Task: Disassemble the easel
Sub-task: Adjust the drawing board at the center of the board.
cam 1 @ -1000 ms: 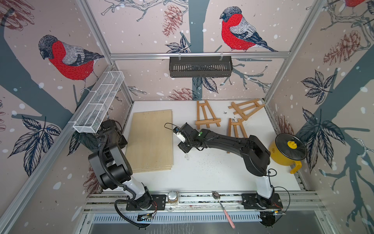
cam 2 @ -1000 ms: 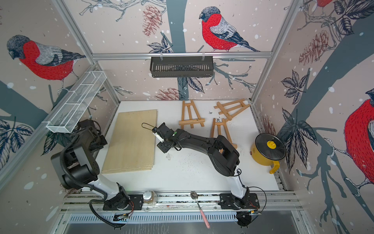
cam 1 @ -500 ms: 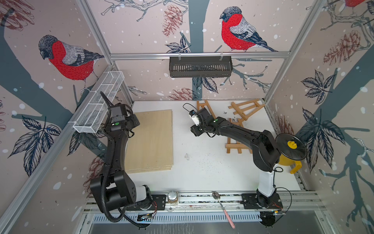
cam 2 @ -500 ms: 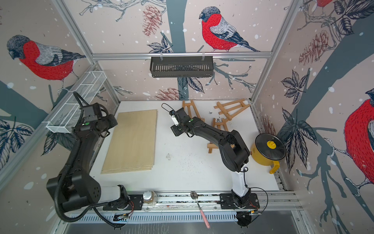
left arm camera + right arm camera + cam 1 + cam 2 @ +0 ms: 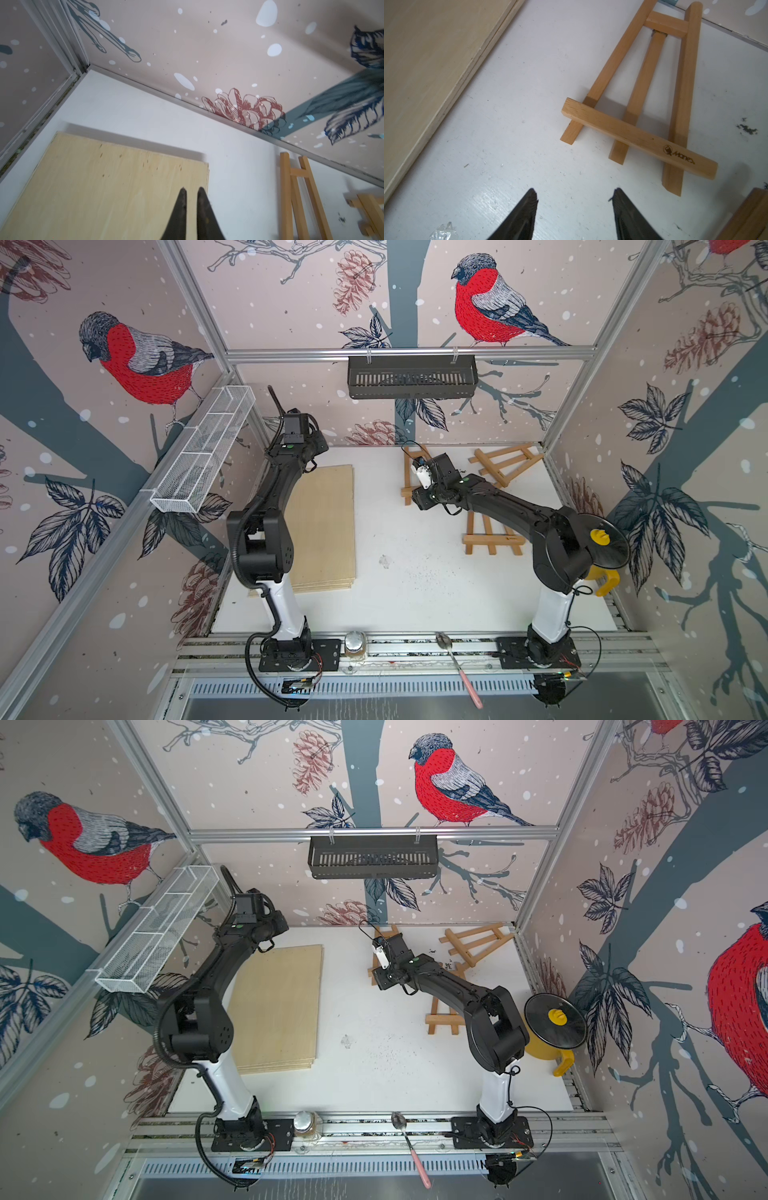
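Observation:
A small wooden easel (image 5: 643,133) lies flat on the white table, its ledge bar across the two front legs and the hinged back leg between them. In both top views this easel (image 5: 408,490) (image 5: 372,970) lies at the back centre, partly under my right wrist. My right gripper (image 5: 575,195) is open and empty, hovering over bare table a short way in front of the easel's feet. Over the far corner of the plywood, my left gripper (image 5: 192,190) is shut and holds nothing; the same easel (image 5: 299,197) lies off to its side.
A second easel (image 5: 505,464) lies tilted at the back right, a third (image 5: 490,537) under my right arm. A plywood stack (image 5: 324,526) covers the table's left. A yellow pot stands at the right edge. A spoon (image 5: 457,664) and a jar (image 5: 355,643) sit on the front rail.
My left arm has unfolded from low at the front left and stretched up to the back left corner. My right gripper has travelled from the table's middle back to the easel, still open.

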Robot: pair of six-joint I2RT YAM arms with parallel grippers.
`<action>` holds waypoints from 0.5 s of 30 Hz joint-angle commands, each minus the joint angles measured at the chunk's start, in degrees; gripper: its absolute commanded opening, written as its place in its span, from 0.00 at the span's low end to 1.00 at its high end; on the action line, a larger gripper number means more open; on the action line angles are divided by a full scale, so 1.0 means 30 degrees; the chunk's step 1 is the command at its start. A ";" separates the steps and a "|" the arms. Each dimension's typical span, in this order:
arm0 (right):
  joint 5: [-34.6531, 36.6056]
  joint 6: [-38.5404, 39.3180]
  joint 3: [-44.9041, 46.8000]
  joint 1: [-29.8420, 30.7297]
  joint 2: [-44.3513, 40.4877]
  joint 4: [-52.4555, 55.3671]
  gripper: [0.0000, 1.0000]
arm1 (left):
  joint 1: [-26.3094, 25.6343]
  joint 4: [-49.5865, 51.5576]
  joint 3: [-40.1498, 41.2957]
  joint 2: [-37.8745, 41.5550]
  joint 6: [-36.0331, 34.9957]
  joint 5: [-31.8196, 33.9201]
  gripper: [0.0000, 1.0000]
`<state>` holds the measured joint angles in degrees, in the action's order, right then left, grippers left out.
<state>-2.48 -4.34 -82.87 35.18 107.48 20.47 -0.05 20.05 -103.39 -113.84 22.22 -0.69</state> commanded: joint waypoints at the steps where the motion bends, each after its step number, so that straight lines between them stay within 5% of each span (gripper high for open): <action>1: 0.0283 0.0161 0.0393 -0.0308 -0.0315 -0.0575 0.60 | -0.0243 0.1974 -0.2570 -0.2508 0.0466 0.0947 0.07; 3: 0.0292 0.0125 0.0676 -0.0557 -0.0268 -0.0747 0.60 | -0.0384 0.1858 -0.3601 -0.3922 0.0557 0.0748 0.00; 15: 0.0126 -0.0019 0.1374 -0.1416 0.0817 -0.1138 0.60 | -0.0915 0.0567 -0.6992 -0.8667 -0.0751 0.1165 0.00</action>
<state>-1.91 -4.34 -78.78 31.22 109.30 17.98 -2.76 23.07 -122.98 -138.19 22.22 1.52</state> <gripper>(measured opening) 0.598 0.063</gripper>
